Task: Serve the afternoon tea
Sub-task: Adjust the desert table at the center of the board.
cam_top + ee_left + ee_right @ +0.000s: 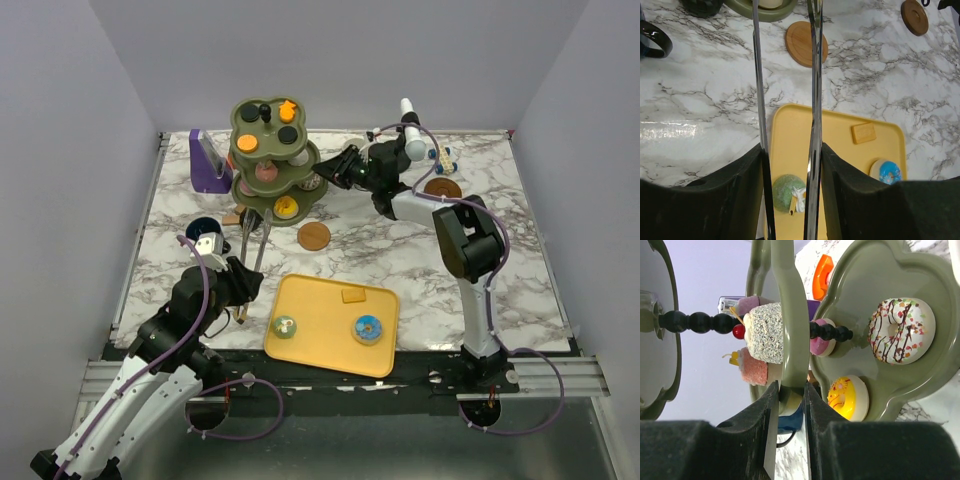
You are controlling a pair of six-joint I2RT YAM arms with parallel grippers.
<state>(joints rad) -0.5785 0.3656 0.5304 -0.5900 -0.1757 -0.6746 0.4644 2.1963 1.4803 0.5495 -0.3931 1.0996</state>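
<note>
The olive-green three-tier stand (270, 150) holds toy doughnuts and cupcakes at the back of the table. My right gripper (328, 176) (791, 390) is shut on the rim of one tier (790, 340). Beside that tier are a white sprinkled doughnut (900, 330) and a yellow doughnut (845, 397). My left gripper (240, 285) (792, 150) is shut on metal tongs (252, 240) (760, 100), whose tips point toward the stand. On the yellow tray (330, 290) lie a green cupcake (285, 326) (785, 192), a blue doughnut (367, 329) (888, 172) and a biscuit (352, 295) (863, 133).
Two round brown coasters (314, 236) (442, 188) lie on the marble. A dark-blue mug (205, 228) sits left of the tongs. A purple wedge holder (208, 162) stands at the back left.
</note>
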